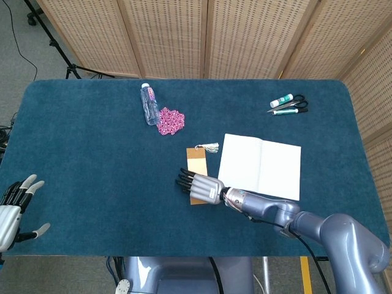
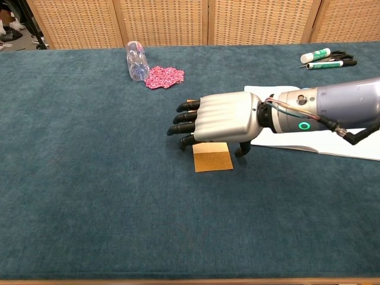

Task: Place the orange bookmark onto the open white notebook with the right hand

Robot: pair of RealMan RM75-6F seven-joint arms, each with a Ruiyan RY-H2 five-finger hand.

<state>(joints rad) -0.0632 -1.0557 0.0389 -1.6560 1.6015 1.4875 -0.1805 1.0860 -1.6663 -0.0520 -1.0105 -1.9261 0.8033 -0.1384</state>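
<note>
The right hand (image 2: 222, 120) is palm down over the orange bookmark (image 2: 212, 158), its fingers (image 2: 184, 117) curling down toward the counter and holding nothing. The bookmark lies under them on the counter (image 2: 89, 178), just beside the open white notebook (image 1: 260, 165). The left hand (image 1: 13, 208) has its fingers spread, empty.

Clear bottle (image 1: 149, 105), pink cloth (image 1: 171, 120), scissors (image 1: 297, 104), marker (image 1: 282, 100)

Right hand (image 1: 205, 188) over orange bookmark (image 1: 196, 160), white notebook (image 1: 260, 165) beside, left hand (image 1: 13, 211) spread
</note>
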